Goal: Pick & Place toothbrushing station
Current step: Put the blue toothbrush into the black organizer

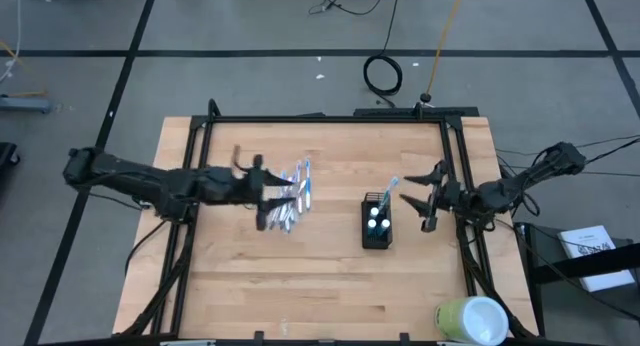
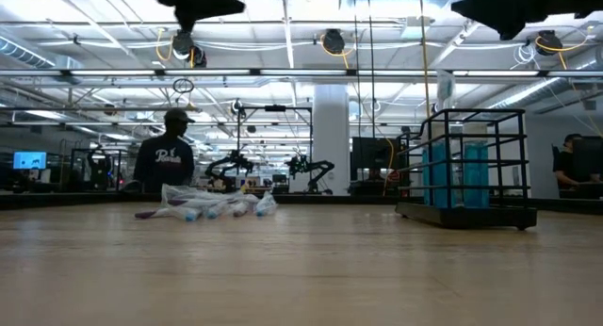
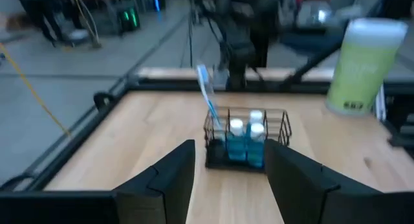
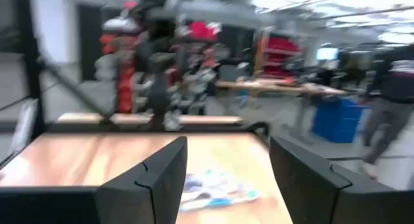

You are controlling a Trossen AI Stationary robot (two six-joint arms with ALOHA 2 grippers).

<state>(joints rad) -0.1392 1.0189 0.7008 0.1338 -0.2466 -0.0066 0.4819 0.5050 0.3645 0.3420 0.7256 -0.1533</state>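
Note:
The black wire-mesh holder stands on the table right of centre. It holds three white-capped blue tubes and one toothbrush, which leans against its rim. Several blue-and-white toothbrushes lie in a heap on the table left of centre and also show in the low view. My left gripper hangs open above the heap's left side, pointing toward the holder, with nothing between its fingers. My right gripper hovers open just right of the holder, and it too holds nothing.
A yellow-green and white cylinder stands at the table's near right corner. A black frame rail runs along the table's far edge and down both sides. Bare wood lies in front of the heap. A person stands in the room beyond the table.

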